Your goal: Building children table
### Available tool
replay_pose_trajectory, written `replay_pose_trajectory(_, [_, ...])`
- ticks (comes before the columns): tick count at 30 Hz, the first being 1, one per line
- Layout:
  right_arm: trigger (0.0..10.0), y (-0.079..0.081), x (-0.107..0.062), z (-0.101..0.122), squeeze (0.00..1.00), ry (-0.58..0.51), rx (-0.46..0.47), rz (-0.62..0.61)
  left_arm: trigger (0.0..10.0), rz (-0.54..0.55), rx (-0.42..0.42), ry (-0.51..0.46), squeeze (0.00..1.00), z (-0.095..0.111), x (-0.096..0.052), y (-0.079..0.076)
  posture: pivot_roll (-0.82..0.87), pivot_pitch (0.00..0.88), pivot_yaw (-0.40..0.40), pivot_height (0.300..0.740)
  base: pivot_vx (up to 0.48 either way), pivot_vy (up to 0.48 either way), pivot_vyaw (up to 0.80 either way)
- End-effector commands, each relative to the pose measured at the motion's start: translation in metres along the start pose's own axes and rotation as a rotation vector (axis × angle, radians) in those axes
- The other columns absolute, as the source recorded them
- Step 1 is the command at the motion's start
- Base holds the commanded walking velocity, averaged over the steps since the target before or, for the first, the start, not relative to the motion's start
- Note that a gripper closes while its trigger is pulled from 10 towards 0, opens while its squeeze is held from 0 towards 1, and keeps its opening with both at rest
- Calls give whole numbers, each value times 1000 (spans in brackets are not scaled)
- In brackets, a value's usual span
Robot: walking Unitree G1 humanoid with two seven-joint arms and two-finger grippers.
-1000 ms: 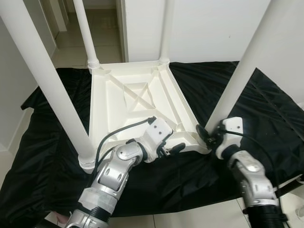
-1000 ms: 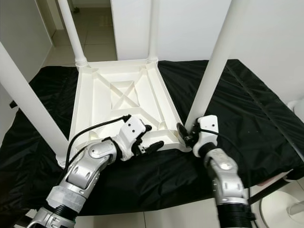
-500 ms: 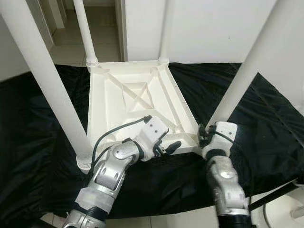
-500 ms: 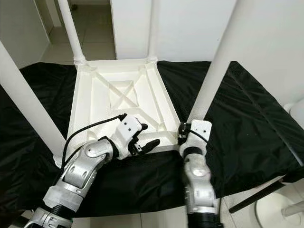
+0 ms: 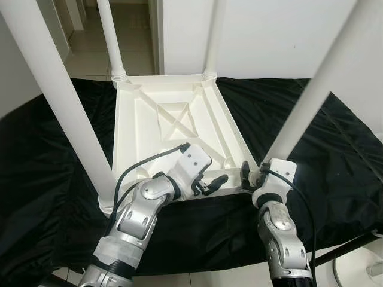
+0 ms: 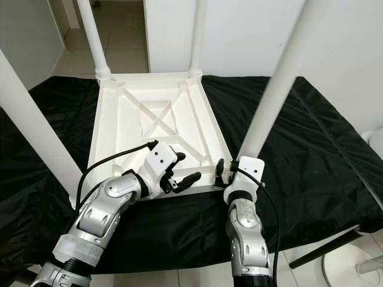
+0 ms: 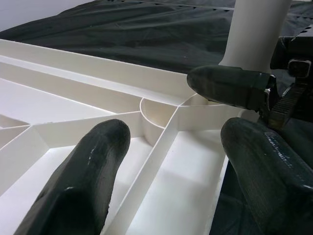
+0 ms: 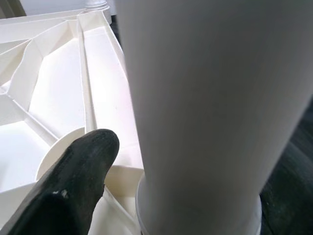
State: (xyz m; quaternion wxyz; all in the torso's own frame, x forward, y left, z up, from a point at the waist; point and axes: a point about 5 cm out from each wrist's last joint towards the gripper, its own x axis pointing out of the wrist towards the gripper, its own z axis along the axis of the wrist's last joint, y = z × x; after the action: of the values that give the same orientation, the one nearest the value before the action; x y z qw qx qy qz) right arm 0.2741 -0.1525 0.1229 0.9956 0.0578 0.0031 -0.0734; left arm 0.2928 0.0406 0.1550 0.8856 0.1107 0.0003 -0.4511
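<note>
Upside-down white children's table (image 5: 173, 128) lying on a black cloth (image 5: 311, 137) spread over the tabletop, ribbed underside facing up. Four white legs standing up from the corners: far left leg (image 5: 111, 42), far right leg (image 5: 213, 39), near left leg (image 5: 63, 101), near right leg (image 5: 317, 89). All four apparently seated in their sockets, so the bulk of the assembly looks done. Whether the near right one is fully tightened: impossible to judge from here.

Left tool (image 5: 210, 181) at the near edge of the frame, fingers spread wide over the ribs and the round socket web by the near right corner, gripping nothing. In the left wrist view, two fat black fingers (image 7: 88, 171) straddling a rib, with a finger of the other tool poking in from the corner.

Right tool (image 6: 225, 172) at the base of the near right leg, one finger (image 8: 73, 181) standing clear of the collar where leg meets frame. Looks set around the leg base, but the second finger is hidden behind the post, so closed or open: cannot tell.

Likely remaining: last snugging of that leg, then flipping the table upright onto its feet. White floor tiles (image 5: 90, 57) and a doorway beyond the far edge.
</note>
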Motion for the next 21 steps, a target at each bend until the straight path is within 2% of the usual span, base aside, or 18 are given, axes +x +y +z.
replay_pose_trajectory(1, [10000, 8, -2, 2, 1000, -17, 25, 48, 10000, 107, -1, 5, 0, -1, -1, 5, -41, 0, -32, 740, 0, 0, 0])
replay_pose_trajectory(6, [10000, -4, 0, 7, 1000, -42, -14, 117, 10000, 111, 5, 4, 0, 0, 0, 6, -42, 0, -28, 740, 0, 0, 0])
replay_pose_trajectory(7, [10000, -12, 2, 10, 0, -45, -33, 187, 10000, 112, 9, 2, 0, 0, 0, 6, -41, 0, -28, 740, 0, 0, 0])
replay_pose_trajectory(8, [10000, -18, 5, 13, 0, -54, -65, 258, 10000, 113, 15, 0, 0, 1, 1, 7, -44, 0, -23, 740, 0, 0, 0])
replay_pose_trajectory(9, [10000, -18, 5, 13, 0, -54, -65, 258, 10000, 113, 15, 0, 0, 1, 1, 7, -44, 0, -23, 740, 0, 0, 0])
replay_pose_trajectory(13, [10000, -27, 14, 21, 0, -64, -162, 441, 10000, 114, 25, -5, 0, 4, 3, 11, -48, 0, -8, 740, 0, 0, 0])
replay_pose_trajectory(14, [10000, -27, 14, 21, 0, -64, -162, 441, 10000, 114, 25, -5, 0, 4, 3, 11, -48, 0, -8, 740, 0, 0, 0])
replay_pose_trajectory(16, [10000, -29, 18, 21, 0, -57, -209, 519, 10000, 113, 28, -9, 0, 5, 5, 11, -48, 0, -2, 740, 0, 0, 0])
replay_pose_trajectory(20, [10000, -29, 19, 21, 0, -54, -224, 543, 10000, 112, 28, -10, 0, 6, 6, 11, -48, 0, -1, 740, 0, 0, 0])
replay_pose_trajectory(21, [10000, -30, 22, 21, 0, -45, -255, 581, 10000, 109, 31, -14, 0, 8, 7, 11, -47, 0, 2, 740, 0, 0, 0])
